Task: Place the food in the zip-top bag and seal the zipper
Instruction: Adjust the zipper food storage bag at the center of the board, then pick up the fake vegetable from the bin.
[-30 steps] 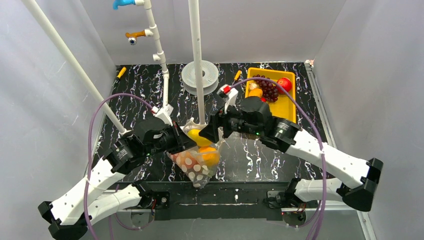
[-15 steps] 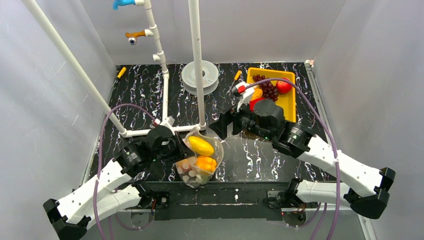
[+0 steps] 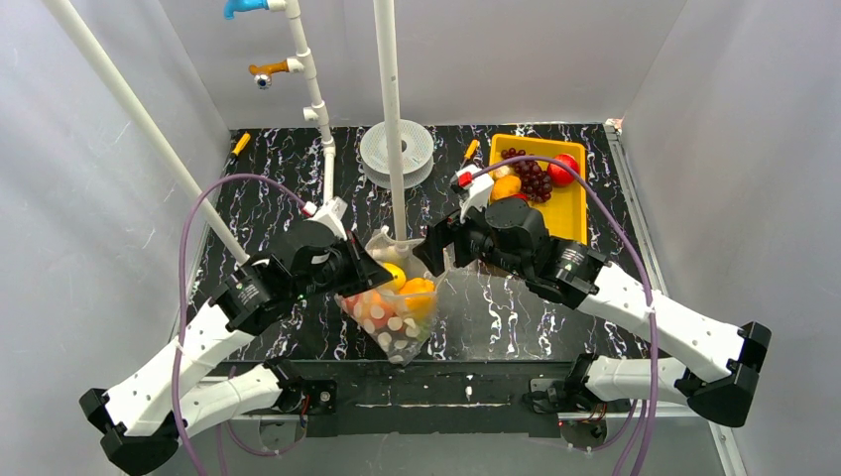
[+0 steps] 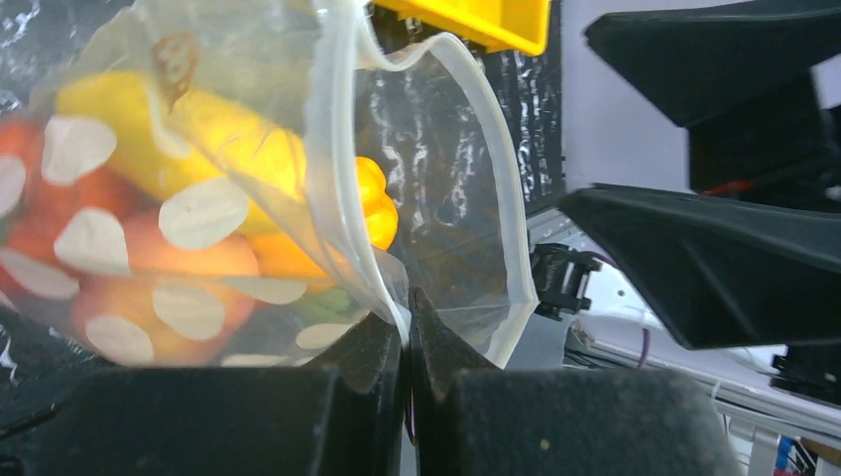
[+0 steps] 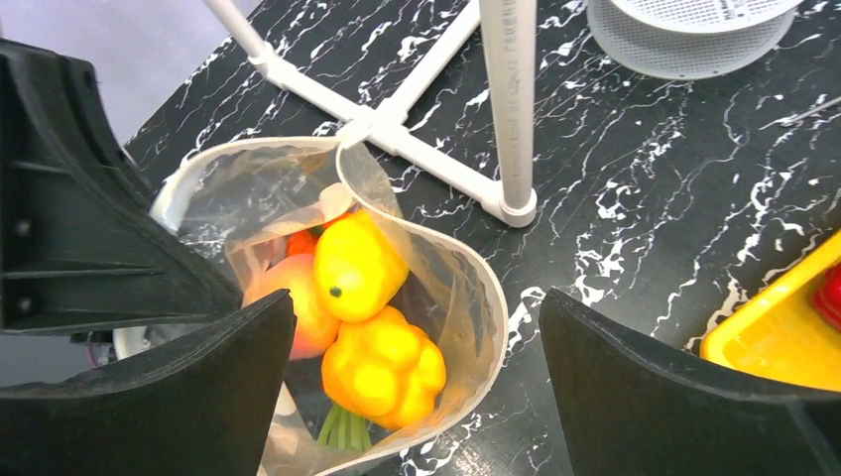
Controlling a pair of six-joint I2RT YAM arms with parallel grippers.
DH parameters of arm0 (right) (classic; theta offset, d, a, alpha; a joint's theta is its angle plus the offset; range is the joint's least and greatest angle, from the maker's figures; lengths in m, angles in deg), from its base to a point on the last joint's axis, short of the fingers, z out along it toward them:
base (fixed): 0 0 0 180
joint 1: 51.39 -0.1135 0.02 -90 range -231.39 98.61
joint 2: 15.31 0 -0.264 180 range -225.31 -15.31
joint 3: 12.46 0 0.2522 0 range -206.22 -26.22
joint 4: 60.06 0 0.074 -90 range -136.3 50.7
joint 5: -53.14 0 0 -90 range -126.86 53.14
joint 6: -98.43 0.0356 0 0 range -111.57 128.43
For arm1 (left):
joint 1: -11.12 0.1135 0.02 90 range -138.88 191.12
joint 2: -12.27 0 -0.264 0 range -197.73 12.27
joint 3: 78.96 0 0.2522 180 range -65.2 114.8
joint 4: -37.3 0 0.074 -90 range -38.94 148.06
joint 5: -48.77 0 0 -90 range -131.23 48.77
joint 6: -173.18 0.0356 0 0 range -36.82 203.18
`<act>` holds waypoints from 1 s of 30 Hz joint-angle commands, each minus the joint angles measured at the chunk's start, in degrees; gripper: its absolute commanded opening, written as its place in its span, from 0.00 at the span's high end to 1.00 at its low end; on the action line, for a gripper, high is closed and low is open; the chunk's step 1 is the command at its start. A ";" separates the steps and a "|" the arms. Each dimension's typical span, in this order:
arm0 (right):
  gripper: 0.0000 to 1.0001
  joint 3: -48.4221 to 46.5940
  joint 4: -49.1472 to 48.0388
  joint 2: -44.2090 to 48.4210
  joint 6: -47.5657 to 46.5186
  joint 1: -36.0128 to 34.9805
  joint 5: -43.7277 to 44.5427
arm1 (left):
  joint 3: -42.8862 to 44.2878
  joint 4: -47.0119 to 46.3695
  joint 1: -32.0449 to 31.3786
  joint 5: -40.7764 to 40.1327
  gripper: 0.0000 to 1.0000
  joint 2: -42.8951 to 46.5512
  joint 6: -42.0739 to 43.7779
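Note:
The clear zip-top bag (image 3: pixel 392 315) with white dots hangs open-mouthed above the table's near middle. My left gripper (image 4: pixel 407 315) is shut on the bag's mouth edge at its left side (image 3: pixel 369 275). Inside lies food: a yellow lemon-like fruit (image 5: pixel 357 266), a yellow bell pepper (image 5: pixel 385 369), an orange-red peach (image 5: pixel 298 302) and a carrot's green top (image 5: pixel 340 428). The zipper (image 5: pixel 493 297) curves unsealed round the mouth. My right gripper (image 5: pixel 417 297) stands wide open just above the mouth, holding nothing, to the bag's right (image 3: pixel 433 253).
A yellow tray (image 3: pixel 572 210) at the back right holds dark grapes (image 3: pixel 534 177) and a red fruit (image 3: pixel 563 169). A white pipe stand (image 3: pixel 395 119) rises just behind the bag, its feet (image 5: pixel 426 149) spreading on the black marbled table. A white perforated disc (image 3: pixel 397 151) lies further back.
My right gripper's jaws have spread wider; that arm swung right toward the tray, then back to the bag. The left arm dipped nearer and returned, still holding the bag.

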 commanded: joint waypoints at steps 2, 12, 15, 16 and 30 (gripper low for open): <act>0.02 1.15 -0.62 3.30 -0.57 0.56 6.50 | 3.87 -1.15 -0.04 0.50 1.00 -0.80 3.75; 0.02 3.86 2.99 3.79 8.17 15.51 7.18 | -8.77 -1.76 -0.09 2.86 1.00 1.80 -2.81; 0.02 6.64 1.89 2.92 11.09 22.39 5.24 | -8.77 -1.81 -0.13 2.04 1.00 2.85 -2.75; 0.02 7.47 1.34 2.32 10.86 24.14 5.28 | -8.23 -1.63 -0.06 1.73 1.00 2.88 -2.38; 0.02 5.63 4.12 -14.77 30.70 44.45 -3.82 | -6.55 -0.97 -0.08 1.24 1.00 0.30 -1.06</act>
